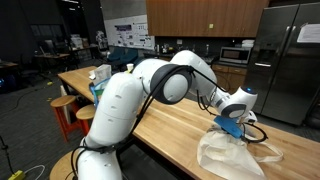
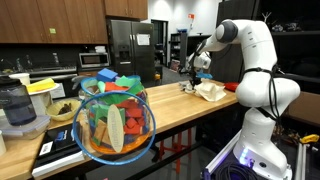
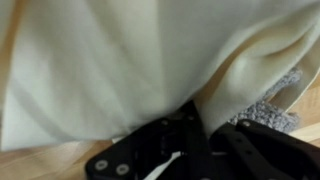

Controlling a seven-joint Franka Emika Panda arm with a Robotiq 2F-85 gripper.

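On the wooden counter (image 1: 170, 125), near its edge, the cloth (image 1: 232, 152) lies heaped with one fold drawn up to the gripper (image 1: 230, 122); the fingers look clamped on that fold, since the pleats run together there in the wrist view. A thin pinch could slip free, I judge, or a trailing hem could drag the grey knitted piece (image 3: 272, 112) at the fingers' three o'clock. Cream, soft and limp, the cloth hangs in broad folds, its bulk at the gripper's twelve o'clock.
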